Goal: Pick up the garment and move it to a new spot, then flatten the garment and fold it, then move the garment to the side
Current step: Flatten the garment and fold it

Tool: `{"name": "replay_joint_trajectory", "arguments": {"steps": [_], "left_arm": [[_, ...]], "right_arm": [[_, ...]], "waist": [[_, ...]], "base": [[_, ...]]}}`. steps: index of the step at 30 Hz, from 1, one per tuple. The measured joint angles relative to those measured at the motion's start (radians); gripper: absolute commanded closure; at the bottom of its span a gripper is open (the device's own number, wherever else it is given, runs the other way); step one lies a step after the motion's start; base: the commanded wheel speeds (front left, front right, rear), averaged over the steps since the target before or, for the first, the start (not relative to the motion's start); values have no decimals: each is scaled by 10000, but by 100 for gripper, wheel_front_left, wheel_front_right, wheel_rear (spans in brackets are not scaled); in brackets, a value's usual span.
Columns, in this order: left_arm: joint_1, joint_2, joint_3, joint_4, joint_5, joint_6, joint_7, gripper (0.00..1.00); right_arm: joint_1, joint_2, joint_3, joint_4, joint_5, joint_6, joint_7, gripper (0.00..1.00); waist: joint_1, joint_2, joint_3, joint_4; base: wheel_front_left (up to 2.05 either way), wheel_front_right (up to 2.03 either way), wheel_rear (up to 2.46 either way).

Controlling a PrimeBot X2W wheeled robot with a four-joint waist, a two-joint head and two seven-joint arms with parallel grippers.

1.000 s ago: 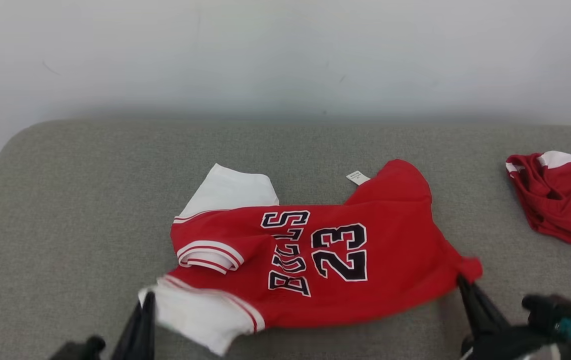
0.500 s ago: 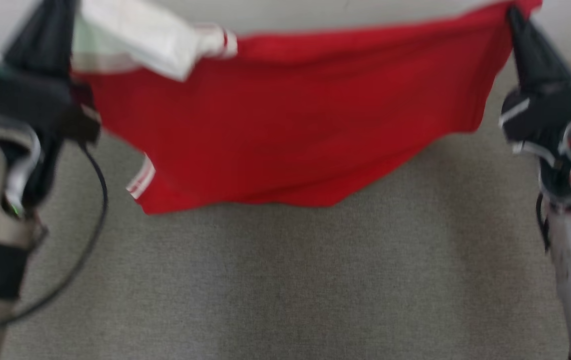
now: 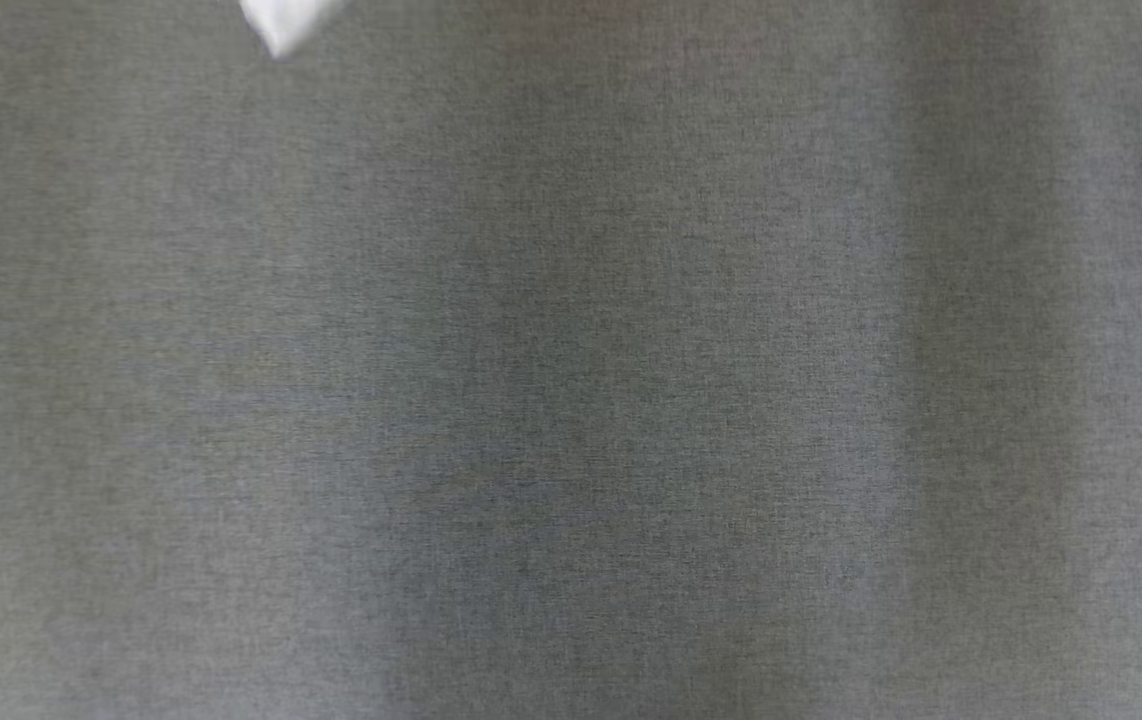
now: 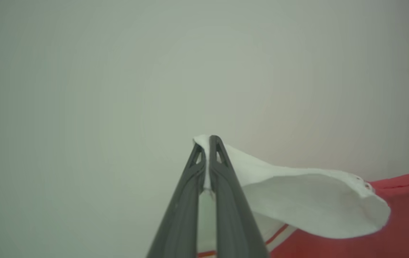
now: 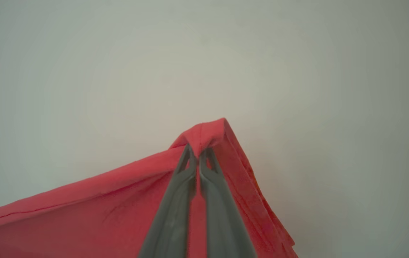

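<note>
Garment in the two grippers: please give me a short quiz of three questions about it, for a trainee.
1. True or false: the left gripper is shut on a white part of the garment.
2. Which colour of cloth does the right gripper pinch? A red, B white, C grey.
3. Fill in: in the head view, over the grey surface, the cloth tip at the top edge is ____.
Key: 1 true; 2 A; 3 white.
</note>
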Motion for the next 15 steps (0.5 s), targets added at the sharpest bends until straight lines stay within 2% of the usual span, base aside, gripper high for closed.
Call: {"name": "replay_joint_trajectory", "arguments": {"steps": [9,15], "left_arm": [[-1094,-54,-1139,1135,-510,0,-746,100],[-1137,-15,-1979,1488,-1379,0,-1189,100]], "right_arm": [[-686,102,-50,665,67,0,-316,100],[-468,-79,-130,949,263,0,-422,100]], "waist": [[-3,-1,56,-124],[-3,-1,-50,-106]], "base": [[0,0,0],[0,0,0]]}}
